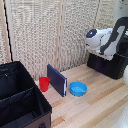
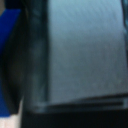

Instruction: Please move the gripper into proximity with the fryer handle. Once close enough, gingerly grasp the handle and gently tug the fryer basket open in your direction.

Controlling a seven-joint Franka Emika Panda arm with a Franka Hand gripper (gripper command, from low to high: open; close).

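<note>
The black boxy fryer (image 1: 111, 65) stands on the wooden table at the exterior view's right. The white arm hangs over it, with the gripper (image 1: 96, 50) low at the fryer's top near corner. Its fingers do not show there, so I cannot tell whether it is open or shut. The fryer handle and the fryer basket front cannot be made out in either view. The wrist view is blurred and very close. It shows a grey textured surface (image 2: 80, 50), a dark band (image 2: 30, 60) and a blue patch (image 2: 7, 65) at one edge, perhaps a fingertip.
A large black fabric crate (image 1: 20, 97) fills the exterior view's lower left. A red cup (image 1: 44, 83), an upright dark-blue flat slab (image 1: 56, 80) and a blue bowl (image 1: 78, 89) stand mid-table. A woven screen (image 1: 45, 30) closes the back.
</note>
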